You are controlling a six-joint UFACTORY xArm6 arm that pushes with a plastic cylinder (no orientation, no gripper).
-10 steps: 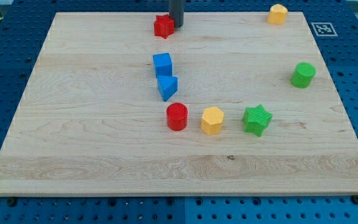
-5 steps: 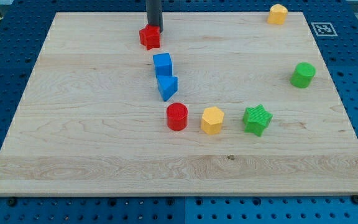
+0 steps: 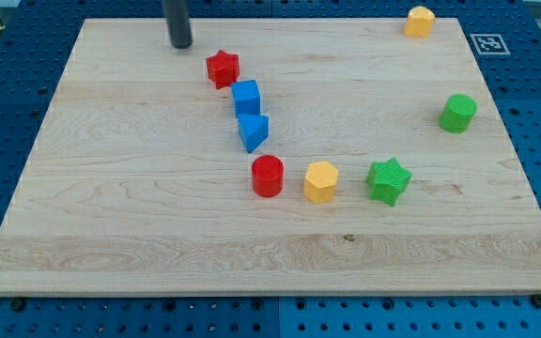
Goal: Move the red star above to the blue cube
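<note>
The red star [image 3: 222, 69] lies near the view's top, just up and left of the blue cube [image 3: 246, 97] and almost touching it. My tip [image 3: 181, 44] is on the board up and left of the red star, apart from it. A blue triangular block [image 3: 254, 131] sits right below the blue cube.
A red cylinder [image 3: 268, 176], a yellow hexagon block [image 3: 320, 181] and a green star [image 3: 388, 181] stand in a row below the middle. A green cylinder [image 3: 457, 113] is at the right. A yellow block [image 3: 420, 21] is at the top right corner.
The red star has been pushed left and down, from the top edge to just above-left of the blue cube. My tip has then moved off to the left, away from it.
</note>
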